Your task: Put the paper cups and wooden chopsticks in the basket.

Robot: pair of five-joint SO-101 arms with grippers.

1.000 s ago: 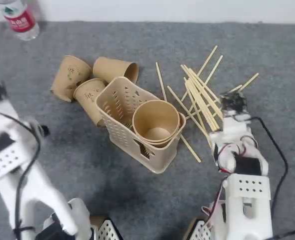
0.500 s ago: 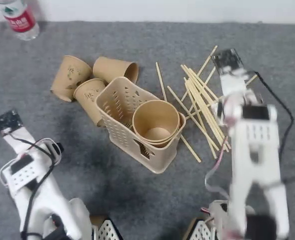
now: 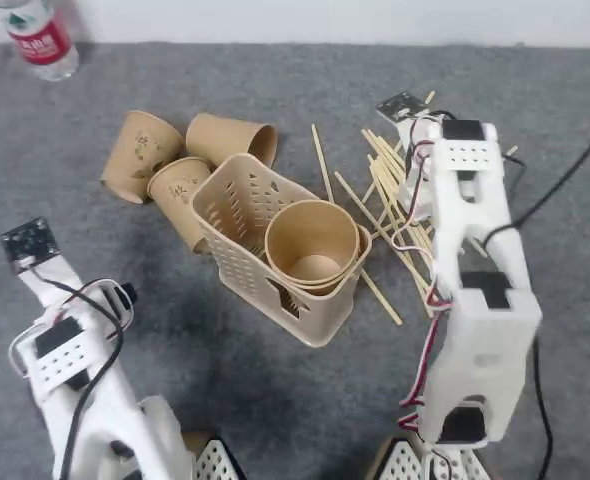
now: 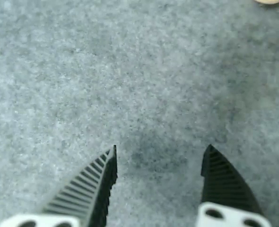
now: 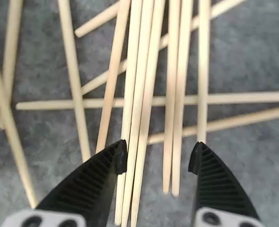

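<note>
Three cups [image 3: 140, 150] lie on their sides on the bench [image 3: 275, 400], just beside the basket [image 3: 237, 215]. The basket holds more cups [image 3: 312, 240], stacked upright at its near end. Loose chopsticks [image 3: 395, 185] lie crisscrossed on the bench at the basket's other side. Right jaws hang spread above the chopsticks [image 5: 142, 94], several sticks showing between the tips, none gripped. Left jaws gape over bare bench [image 4: 130, 71], well apart from the cups. A bottle [image 3: 40, 40] lies at the far corner.
</note>
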